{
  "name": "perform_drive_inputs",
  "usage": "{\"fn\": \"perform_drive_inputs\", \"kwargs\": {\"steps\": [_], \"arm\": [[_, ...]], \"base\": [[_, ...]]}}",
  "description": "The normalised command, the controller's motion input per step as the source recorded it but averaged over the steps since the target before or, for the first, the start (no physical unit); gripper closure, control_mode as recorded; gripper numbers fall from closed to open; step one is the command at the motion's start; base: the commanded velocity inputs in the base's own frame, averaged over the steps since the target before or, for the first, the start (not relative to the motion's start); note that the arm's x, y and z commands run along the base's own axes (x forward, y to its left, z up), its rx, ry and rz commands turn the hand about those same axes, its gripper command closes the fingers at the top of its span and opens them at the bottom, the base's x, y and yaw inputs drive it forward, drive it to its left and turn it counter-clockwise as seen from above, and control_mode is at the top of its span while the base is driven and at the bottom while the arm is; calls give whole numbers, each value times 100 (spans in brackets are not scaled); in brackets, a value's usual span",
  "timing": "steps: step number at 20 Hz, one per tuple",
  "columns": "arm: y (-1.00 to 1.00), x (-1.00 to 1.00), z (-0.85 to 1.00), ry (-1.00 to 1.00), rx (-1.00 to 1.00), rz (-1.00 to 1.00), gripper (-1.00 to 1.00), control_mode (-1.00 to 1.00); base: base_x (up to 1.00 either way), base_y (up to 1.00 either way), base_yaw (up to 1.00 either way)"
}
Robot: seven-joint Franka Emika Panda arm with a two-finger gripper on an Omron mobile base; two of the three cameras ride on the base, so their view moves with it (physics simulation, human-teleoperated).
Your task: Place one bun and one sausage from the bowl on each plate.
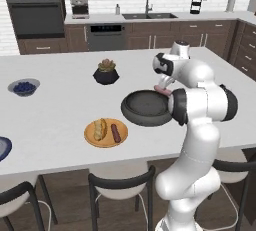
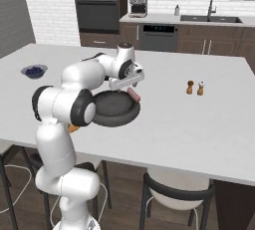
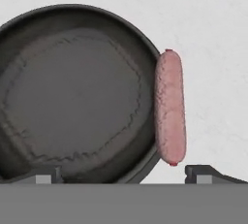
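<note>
1. Lighting is looking flat and even across the pale grey-white island counter [image 1: 55,125]; nothing is going dim, and no clear light source is standing out.
2. Shadows are staying soft: the wide dark grey-black bowl [image 1: 146,107] is casting just a faint smudge, and the flat orange-tan plate [image 1: 105,133] is barely throwing one.
3. The glossy white robot arm [image 2: 64,105] is picking up gentle highlights, with no harsh glare.
4. Both base views are coming out low-res and a bit soft, with the back cabinets looking mushy.
5. In the hand view the pink sausage [image 3: 170,106] is showing slightly fuzzy edges, and no edge warping is showing.
</note>
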Motion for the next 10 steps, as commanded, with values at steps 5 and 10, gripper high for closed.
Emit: {"fn": "perform_drive_inputs", "kwargs": {"steps": [5, 10], "arm": [[-9, 40, -12, 0, 0, 0, -100, -100], [-13, 27, -20, 0, 0, 0, -100, -100]], "base": [[0, 0, 0], [0, 0, 0]]}}
